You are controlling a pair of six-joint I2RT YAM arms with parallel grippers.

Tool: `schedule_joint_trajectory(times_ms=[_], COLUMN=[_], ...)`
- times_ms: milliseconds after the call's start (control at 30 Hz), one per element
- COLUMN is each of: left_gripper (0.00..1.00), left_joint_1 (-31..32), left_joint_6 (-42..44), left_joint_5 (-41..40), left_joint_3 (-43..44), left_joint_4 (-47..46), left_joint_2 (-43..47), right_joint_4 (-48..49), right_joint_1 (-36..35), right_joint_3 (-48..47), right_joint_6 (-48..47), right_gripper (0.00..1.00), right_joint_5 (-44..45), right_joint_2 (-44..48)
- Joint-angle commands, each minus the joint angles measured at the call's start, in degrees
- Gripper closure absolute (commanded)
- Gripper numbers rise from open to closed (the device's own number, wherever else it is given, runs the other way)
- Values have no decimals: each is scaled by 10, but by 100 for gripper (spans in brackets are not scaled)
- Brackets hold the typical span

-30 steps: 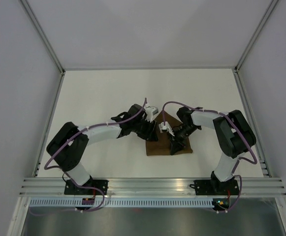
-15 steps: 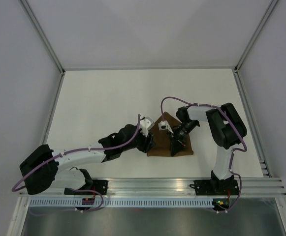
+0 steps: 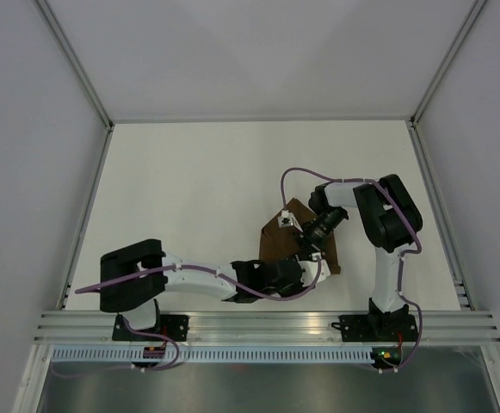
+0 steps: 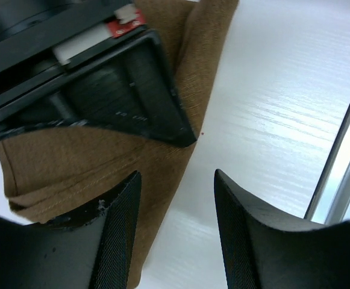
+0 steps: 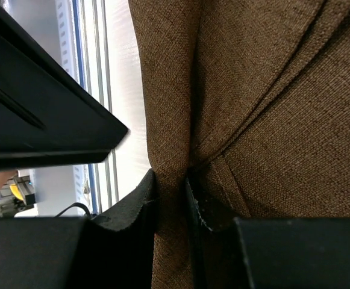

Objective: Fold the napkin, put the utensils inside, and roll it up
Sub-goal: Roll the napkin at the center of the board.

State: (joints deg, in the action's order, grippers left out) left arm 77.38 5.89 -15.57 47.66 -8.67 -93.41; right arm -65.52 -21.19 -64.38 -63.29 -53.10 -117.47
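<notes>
Right jaws pinch napkin (image 5: 253, 120); left jaws gape.

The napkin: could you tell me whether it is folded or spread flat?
Folded: the napkin shows overlapping layers and creases, and the right gripper pinches a raised fold.

Beyond the napkin (image 3: 269, 245) and to its left the table (image 3: 189, 181) is bare, with room to pass. Along the napkin's near side lies the left arm (image 3: 198, 280), and the right arm (image 3: 379, 219) stands close at its right side.
</notes>
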Motion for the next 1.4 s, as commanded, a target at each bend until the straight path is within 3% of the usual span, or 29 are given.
schedule_joint_trajectory(times_ms=[0,367,767,1000,1133,1200,1267,1367], left_gripper=[43,43,45,45,53,65,73,81], left_joint_1=[15,18,31,31,25,22,18,10], left_joint_6=[71,104,150,153,140,131,121,109], left_joint_5=[-24,-53,-125,-94,-56,-28,-8,28], left_joint_3=[38,44,19,18,21,29,34,39], left_joint_4=[-2,-49,-97,-85,-70,-49,-34,-12], left_joint_2=[-42,-126,-137,-156,-164,-172,-179,-184], right_joint_4=[42,14,-11,-16,-15,-17,-14,-10], right_joint_1=[4,10,10,11,11,11,11,11], right_joint_3=[-3,-24,-43,-48,-48,-51,-51,-50], right_joint_6=[-37,-50,-61,-61,-59,-57,-53,-46], right_gripper=[85,84,85,85,84,83,78,63], right_joint_5=[72,67,63,63,64,63,63,64], right_joint_2=[-32,-57,-79,-86,-85,-84,-78,-62])
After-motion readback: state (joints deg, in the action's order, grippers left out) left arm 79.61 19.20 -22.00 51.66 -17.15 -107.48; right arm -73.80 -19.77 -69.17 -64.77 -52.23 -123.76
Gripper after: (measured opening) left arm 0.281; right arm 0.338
